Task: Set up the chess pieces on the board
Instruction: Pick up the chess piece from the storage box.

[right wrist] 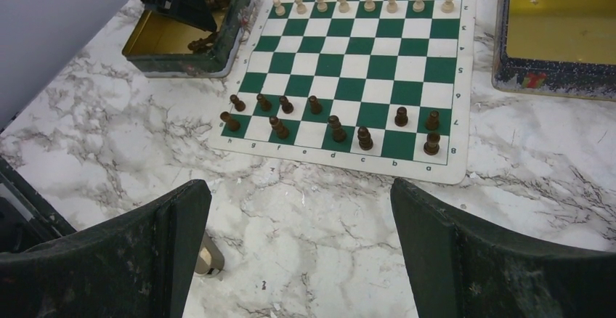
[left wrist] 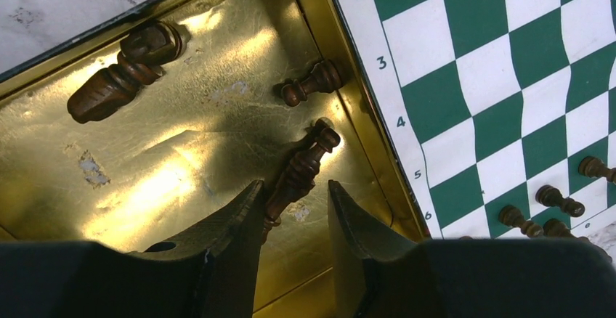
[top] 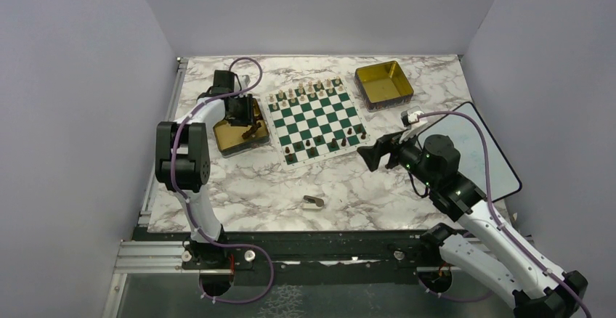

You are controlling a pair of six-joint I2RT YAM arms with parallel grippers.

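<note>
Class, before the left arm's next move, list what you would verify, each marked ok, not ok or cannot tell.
1. Left gripper astride a lying dark piece in the gold tin: ok.
2. Jaws closed on it: not ok, a gap shows.
3. Two other pieces clear of the fingers: ok.
4. Empty squares left in the board rows holding dark pieces: ok.
5. Right gripper open, off the board: ok.

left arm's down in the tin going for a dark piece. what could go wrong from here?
1. The dark piece lies flat and askew between the left fingers, nearer one of them; closing may spin it out instead of pinching it.
2. The tin wall is close beside the fingers; a bump could shift it and the board next to it.
</note>
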